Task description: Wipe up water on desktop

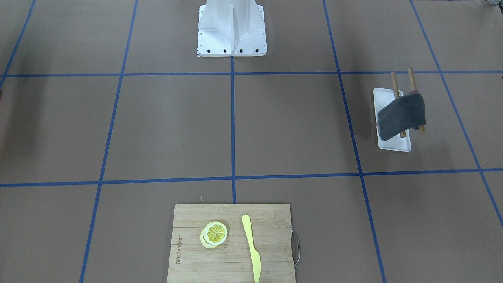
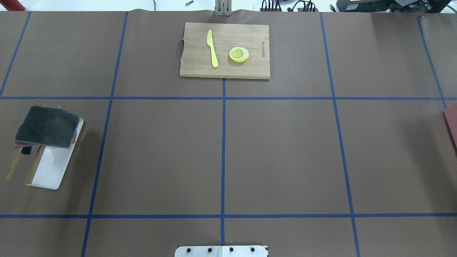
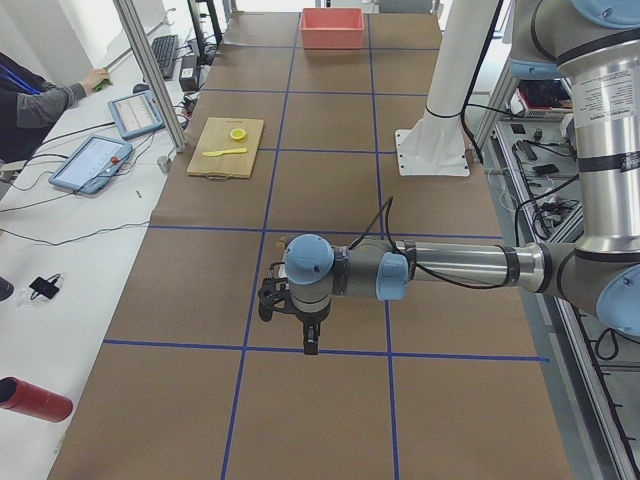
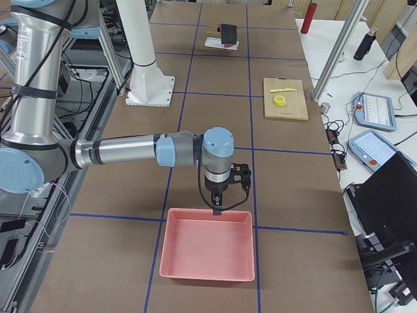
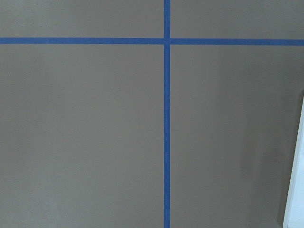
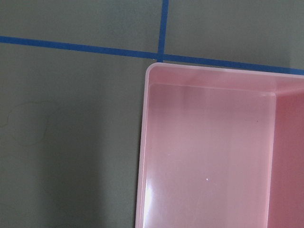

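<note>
The brown desktop (image 2: pixel 285 153) with blue tape lines shows no clear water; it also shows in the front view (image 1: pixel 294 125). The right wrist view shows only a faint curved outline (image 6: pixel 28 123) on it. A dark grey cloth (image 2: pixel 46 126) hangs over a wooden rack on a white tray (image 2: pixel 50 171) at the robot's left; it also shows in the front view (image 1: pixel 401 116). My left gripper (image 3: pixel 305 335) hangs well above the desktop, seen only from the side. My right gripper (image 4: pixel 218 207) hangs over the far rim of a pink bin (image 4: pixel 207 251). I cannot tell whether either is open or shut.
A bamboo cutting board (image 2: pixel 225 50) at the far middle holds a yellow knife (image 2: pixel 212 48) and lemon slices (image 2: pixel 239 54). The white robot base (image 1: pixel 232 27) stands at the near middle. The pink bin (image 6: pixel 213 152) takes up the lower right of the right wrist view. Operators' tablets (image 3: pixel 95 160) lie beside the table.
</note>
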Controlling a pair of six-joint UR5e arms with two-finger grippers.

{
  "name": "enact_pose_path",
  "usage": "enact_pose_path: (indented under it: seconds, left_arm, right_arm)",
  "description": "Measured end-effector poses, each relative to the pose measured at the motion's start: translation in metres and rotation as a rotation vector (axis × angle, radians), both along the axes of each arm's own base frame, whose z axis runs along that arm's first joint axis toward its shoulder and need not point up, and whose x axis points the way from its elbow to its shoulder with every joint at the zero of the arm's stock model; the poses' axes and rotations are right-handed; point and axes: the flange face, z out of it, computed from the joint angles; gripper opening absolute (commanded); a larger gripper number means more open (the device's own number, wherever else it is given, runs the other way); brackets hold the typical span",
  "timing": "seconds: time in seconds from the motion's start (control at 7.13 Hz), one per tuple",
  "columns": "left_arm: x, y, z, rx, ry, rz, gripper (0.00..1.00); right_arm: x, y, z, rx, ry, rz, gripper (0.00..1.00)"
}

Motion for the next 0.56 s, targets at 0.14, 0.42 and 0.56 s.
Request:
enact_pose_path:
  seconds: [0.14,0.42,0.56]
  left_arm:
    - [0.000,0.000,-0.001,0.002,0.000,0.000,0.99]
    - [0.000,-0.002,-0.008,0.019,-0.001,-0.001,0.99]
    - [0.000,-0.002,-0.016,0.037,-0.001,-0.001,0.99]
  right_arm:
    - [0.000,0.000,0.000,-0.002,0.000,0.000,1.00]
    - [0.000,0.001,-0.008,0.014,-0.002,0.001,1.00]
    - [0.000,0.000,-0.015,0.027,-0.002,0.001,1.00]
